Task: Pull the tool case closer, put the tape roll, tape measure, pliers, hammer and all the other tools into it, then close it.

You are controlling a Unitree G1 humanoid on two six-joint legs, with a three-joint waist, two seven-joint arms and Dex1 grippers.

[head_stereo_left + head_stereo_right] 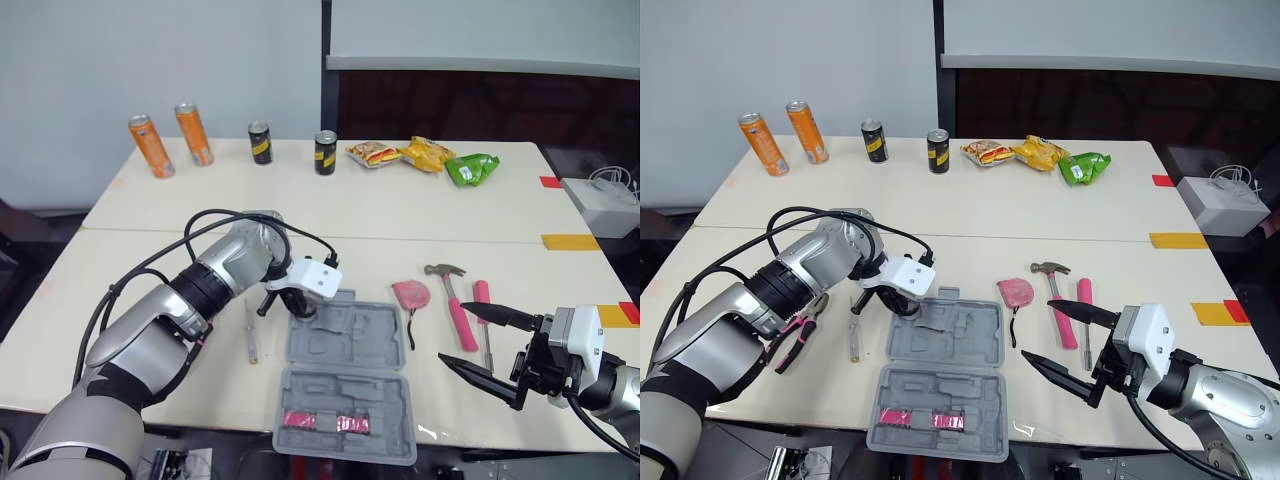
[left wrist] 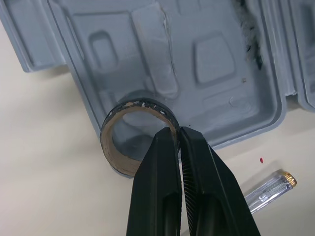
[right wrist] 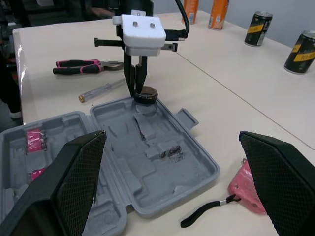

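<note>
The grey tool case (image 1: 352,343) lies open near the table's front edge, with pink parts (image 1: 325,421) in its nearer half. My left gripper (image 1: 300,304) is shut on the wall of the tape roll (image 2: 112,145), holding it over the case's far left corner. The pink tape measure (image 1: 411,294), the pink-handled hammer (image 1: 456,303) and a pink-handled tool (image 1: 482,301) lie right of the case. The pliers (image 1: 795,337) and a clear-handled screwdriver (image 1: 251,336) lie left of it. My right gripper (image 1: 455,333) hovers open at the front right, holding nothing.
Two orange cans (image 1: 150,146) and two black cans (image 1: 260,142) stand along the far edge, with snack bags (image 1: 425,154) to their right. A white box (image 1: 605,206) sits on a side table at the right. Yellow tape marks (image 1: 571,241) lie on the table's right side.
</note>
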